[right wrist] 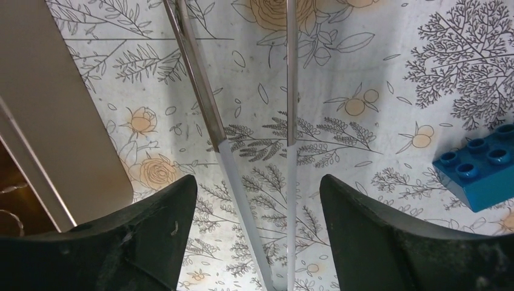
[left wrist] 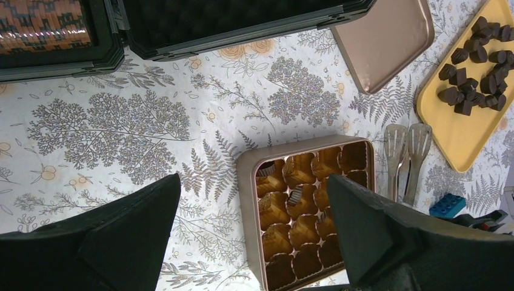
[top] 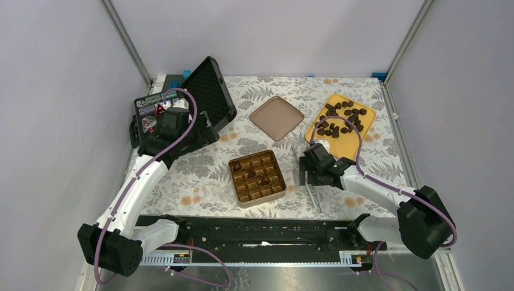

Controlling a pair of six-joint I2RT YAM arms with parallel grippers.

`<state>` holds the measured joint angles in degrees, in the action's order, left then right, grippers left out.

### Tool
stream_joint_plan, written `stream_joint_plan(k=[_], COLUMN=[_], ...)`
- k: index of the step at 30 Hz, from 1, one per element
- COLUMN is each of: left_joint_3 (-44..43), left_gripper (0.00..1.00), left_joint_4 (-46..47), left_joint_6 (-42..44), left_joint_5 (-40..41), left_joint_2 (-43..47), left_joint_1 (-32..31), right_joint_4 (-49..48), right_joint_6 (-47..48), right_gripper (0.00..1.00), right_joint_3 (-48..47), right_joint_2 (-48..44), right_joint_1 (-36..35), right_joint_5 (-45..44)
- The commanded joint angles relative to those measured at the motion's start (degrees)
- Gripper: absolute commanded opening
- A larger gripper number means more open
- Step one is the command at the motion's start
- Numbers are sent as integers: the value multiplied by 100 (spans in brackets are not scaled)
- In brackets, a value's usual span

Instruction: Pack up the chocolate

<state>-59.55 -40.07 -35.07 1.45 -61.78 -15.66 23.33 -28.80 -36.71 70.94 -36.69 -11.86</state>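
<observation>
Many dark chocolate pieces (top: 342,118) lie on a yellow tray (top: 359,134) at the back right; they also show in the left wrist view (left wrist: 479,73). The golden tin (top: 242,199) sits mid-table with a few pieces (top: 265,180) in its compartments, three of them visible in the left wrist view (left wrist: 295,194). Metal tongs (top: 313,193) lie on the cloth right of the tin. My right gripper (top: 308,170) is open and low over the tongs (right wrist: 200,91), its fingers on either side of the handles (right wrist: 257,182). My left gripper (top: 182,130) is open and empty (left wrist: 254,230), high and left of the tin.
The flat brown lid (top: 277,117) lies behind the tin. An open black case (top: 200,100) stands at the back left, beside my left arm. A blue toy brick (right wrist: 479,167) sits on the cloth right of the tongs. The tin's wall (right wrist: 54,121) is close to my right gripper's left finger.
</observation>
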Motion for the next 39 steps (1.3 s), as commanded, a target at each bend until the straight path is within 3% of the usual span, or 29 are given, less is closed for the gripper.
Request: stream_joint_plan(k=[1,13,23,25,29,39], left_joint_3=[-76,-114,-81,-67,-82,-70], left_gripper=[99,99,99,99,99,99], left_joint_4=[285,290,289,291,295,290], left_joint_6=[-64,-88,-57,-60,-53,-63], left_joint_5=[-93,-101,-45,-47,-57,-57], left_joint_2=[-24,-54,-5,-24,-20,-1], left_joint_1=[21,26,19,20,24,23], right_joint_4=[-400,-464,-422,-434,-390,-288], right_joint_6=[-192,-194,-310,-355,-455,-822], right_gripper=[79,61,53,54,70,68], right_joint_3=[125,-47,-315,-345,-381,-282], right_joint_2=[130,886,1264,1273,1325,1447], right_joint_1=[14,-378,-561,-574,-600,-821], right_joint_5=[-156,-687,-853,-860,-886,-918])
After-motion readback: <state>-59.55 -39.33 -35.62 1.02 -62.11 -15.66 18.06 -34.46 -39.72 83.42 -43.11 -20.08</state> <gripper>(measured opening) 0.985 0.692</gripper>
